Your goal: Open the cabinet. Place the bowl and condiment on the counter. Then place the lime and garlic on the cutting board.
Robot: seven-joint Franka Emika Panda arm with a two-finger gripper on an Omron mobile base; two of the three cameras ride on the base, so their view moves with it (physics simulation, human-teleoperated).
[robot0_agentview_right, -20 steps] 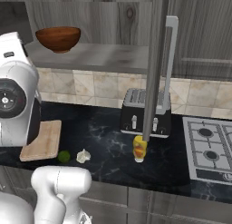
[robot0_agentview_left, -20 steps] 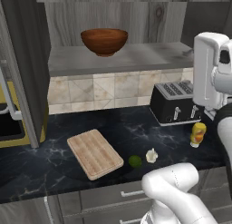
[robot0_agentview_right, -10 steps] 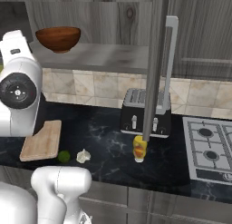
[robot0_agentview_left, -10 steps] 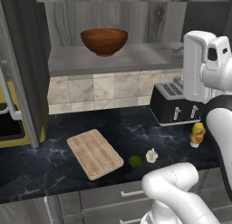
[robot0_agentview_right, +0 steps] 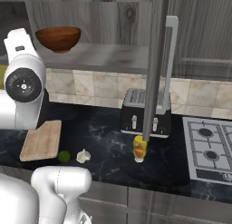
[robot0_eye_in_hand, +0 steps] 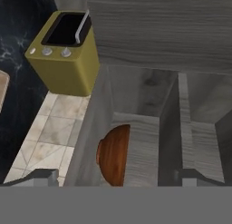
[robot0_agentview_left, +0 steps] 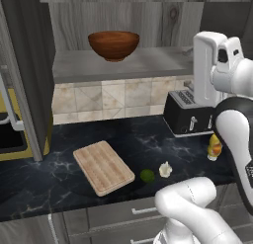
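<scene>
Gripper (robot0_eye_in_hand: 116, 175) jaws stand wide apart with nothing between them; in the hand view I see the two tips low in frame with the bowl (robot0_eye_in_hand: 114, 155) between them and further off, resting on the cabinet (robot0_eye_in_hand: 149, 96) shelf. Compared with a second ago, my arm's upper part has swung left in the left base view, further over the toaster (robot0_agentview_left: 190, 112), and slightly right in the right one, toward the bowl, and the hand sits higher. Nothing on the counter (robot0_agentview_left: 59, 179) has shifted.

Taking the toaster as my landmark: nearest to me, in front of it and to its left, the garlic (robot0_agentview_left: 165, 169) and the lime (robot0_agentview_left: 147, 176) lie just beside each other on the counter, the lime on the far side from the toaster. The board (robot0_agentview_left: 103, 167) lies further left of them, bare. The condiment (robot0_agentview_left: 214, 147) stands upright in front of the toaster's right end, on the counter.

Above and left of the toaster, the cabinet is open; the right one of its two doors hangs edge-on in front of the toaster in the right base view. The bowl sits alone on the shelf, upright; I cannot see into it.
</scene>
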